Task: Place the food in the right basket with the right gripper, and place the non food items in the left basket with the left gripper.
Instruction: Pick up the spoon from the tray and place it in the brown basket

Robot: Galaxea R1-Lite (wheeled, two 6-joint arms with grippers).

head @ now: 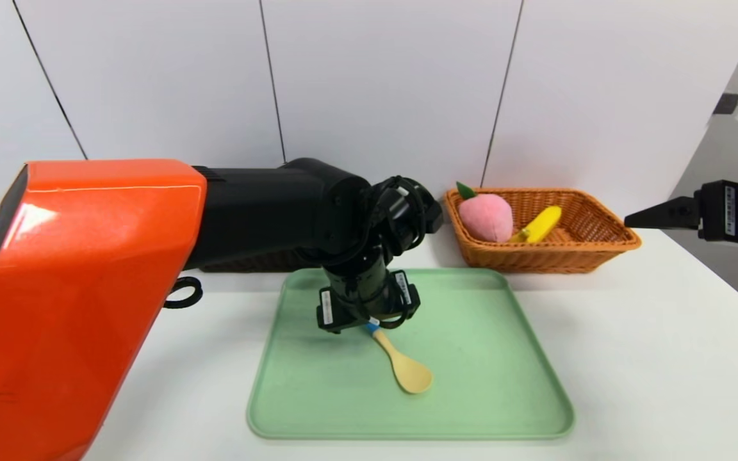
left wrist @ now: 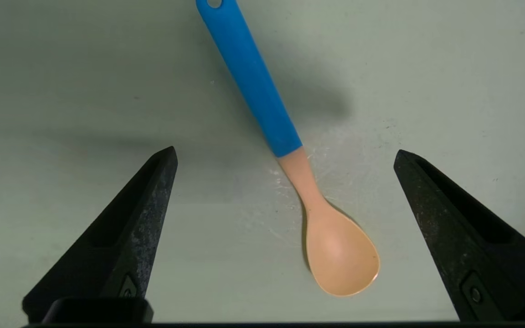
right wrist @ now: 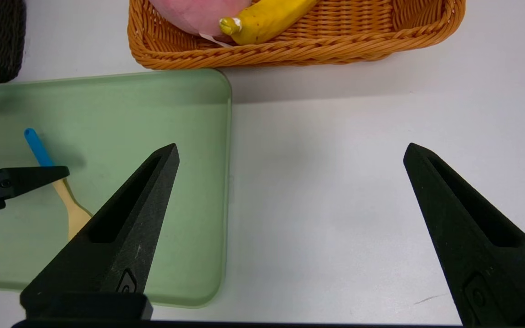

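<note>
Green tray holds only the spoon; our left pincer hangs wide over its handle for the grab. Peach and banana sit beyond the tray in the orange basket, so the right pincer idles wide.

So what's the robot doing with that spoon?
It is sorting things into baskets. The left gripper hangs open just above the spoon, which lies on the green tray, not yet picked up. The pink peach and the banana already sit in the orange basket. The right gripper waits open over the white table beside the tray.
</note>
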